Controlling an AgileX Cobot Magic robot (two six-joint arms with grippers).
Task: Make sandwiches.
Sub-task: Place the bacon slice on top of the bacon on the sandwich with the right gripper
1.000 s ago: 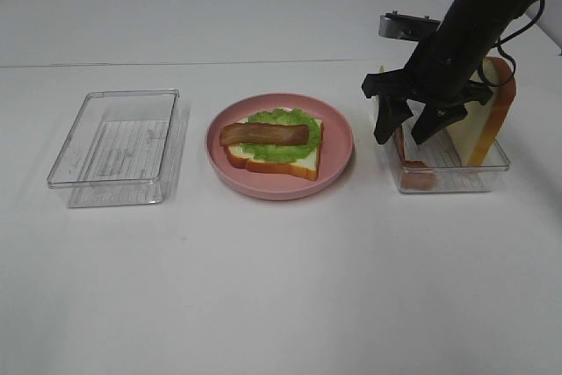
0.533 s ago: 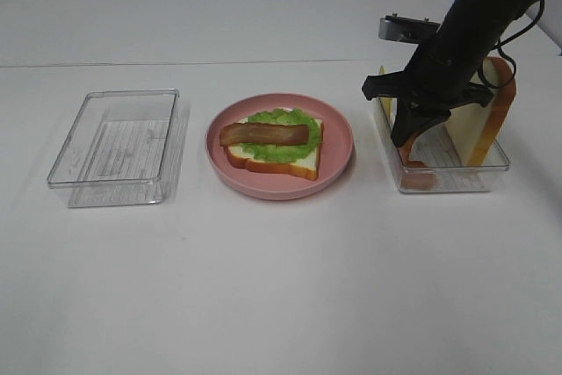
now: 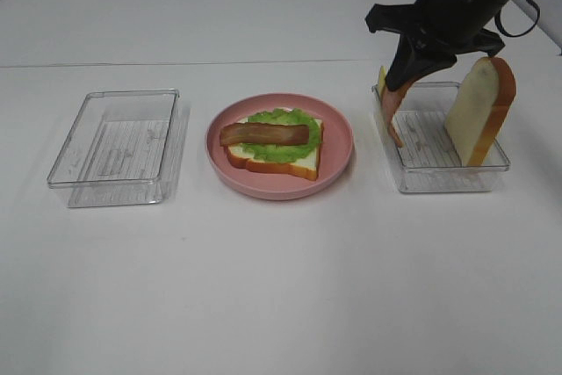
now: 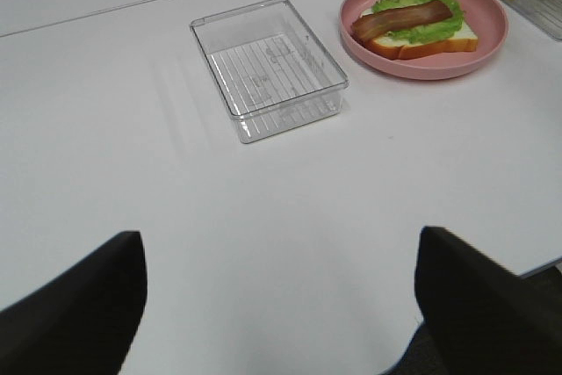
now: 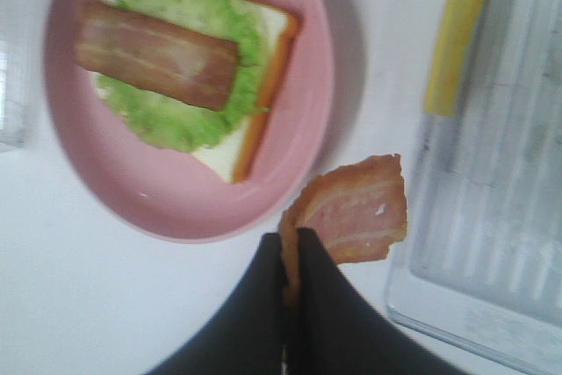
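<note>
A half-built sandwich (image 3: 274,142) lies on the pink plate (image 3: 338,133): a bread slice, green lettuce and one bacon strip (image 3: 263,134). My right gripper (image 3: 406,75) is shut on a second bacon strip (image 3: 392,111) and holds it hanging above the left end of the right tray (image 3: 443,177). In the right wrist view the held strip (image 5: 351,215) hangs beside the plate (image 5: 303,160). A bread slice (image 3: 481,110) stands upright in that tray. Yellow cheese (image 5: 455,28) leans at the tray's left wall. My left gripper (image 4: 277,296) is open over bare table.
An empty clear tray (image 3: 118,142) sits left of the plate; it also shows in the left wrist view (image 4: 268,68). The table's back edge runs behind the trays.
My right gripper closed on the bacon strip in the right tray and lifted it up out of the tray. The left arm has not moved.
</note>
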